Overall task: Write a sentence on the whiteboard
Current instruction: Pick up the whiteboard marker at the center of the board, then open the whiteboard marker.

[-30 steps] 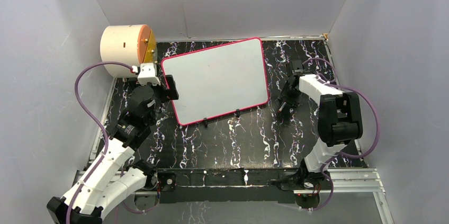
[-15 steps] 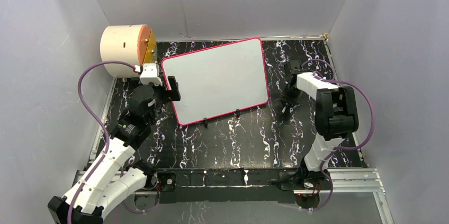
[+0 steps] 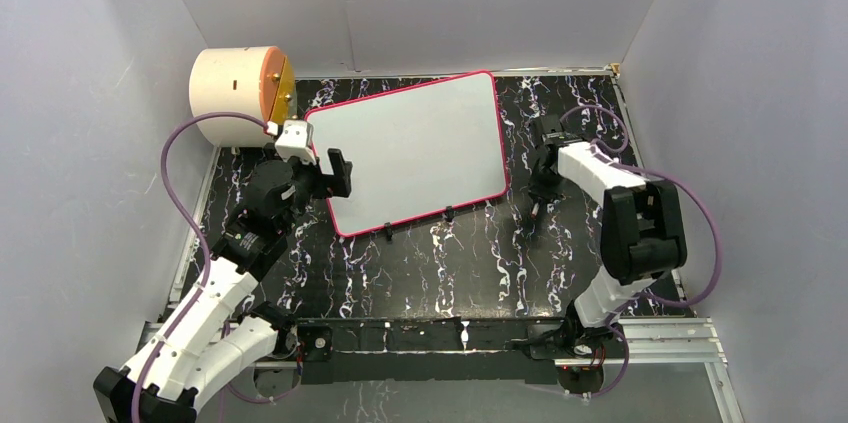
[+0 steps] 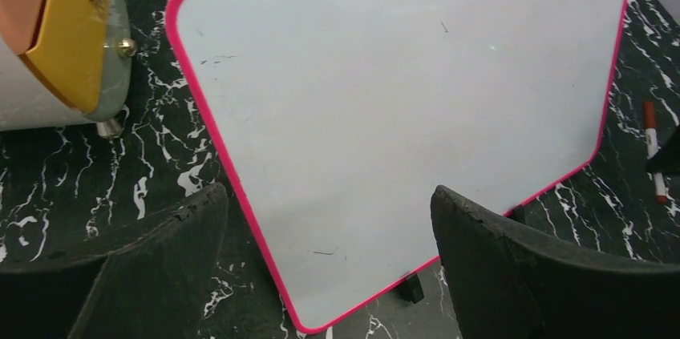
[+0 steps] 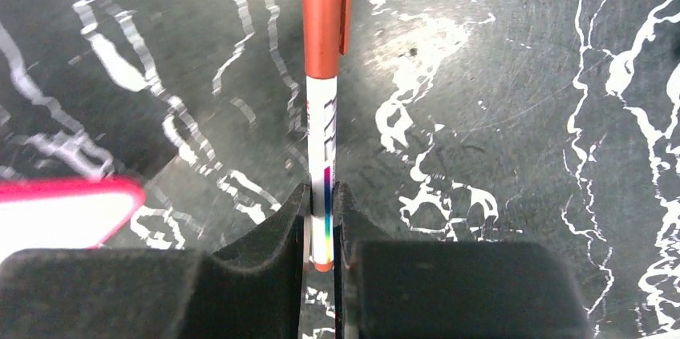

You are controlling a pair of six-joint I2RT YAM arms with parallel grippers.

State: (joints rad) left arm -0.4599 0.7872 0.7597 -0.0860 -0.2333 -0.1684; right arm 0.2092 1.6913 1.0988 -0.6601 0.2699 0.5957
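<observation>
The whiteboard [image 3: 410,148], white with a pink-red rim, lies tilted on the black marbled table. Its face [image 4: 385,98] shows only a few faint stray marks, and no sentence is visible. My left gripper [image 3: 325,178] is open and empty, high over the board's left edge. My right gripper [image 3: 538,193] is right of the board and shut [image 5: 322,195] on the tail end of a white marker [image 5: 325,74] with an orange-red cap on. The marker points away, low over the table. It also shows in the left wrist view [image 4: 651,147].
A cream cylinder with an orange face [image 3: 240,93] stands at the back left, close to the board's left corner and the left wrist [image 4: 56,34]. Small black clip feet [image 3: 388,233] sit under the board's near edge. Grey walls enclose the table on three sides.
My left gripper has moved slightly right, still over the board's left edge. The right arm has shifted only slightly, and its gripper has closed on the marker.
</observation>
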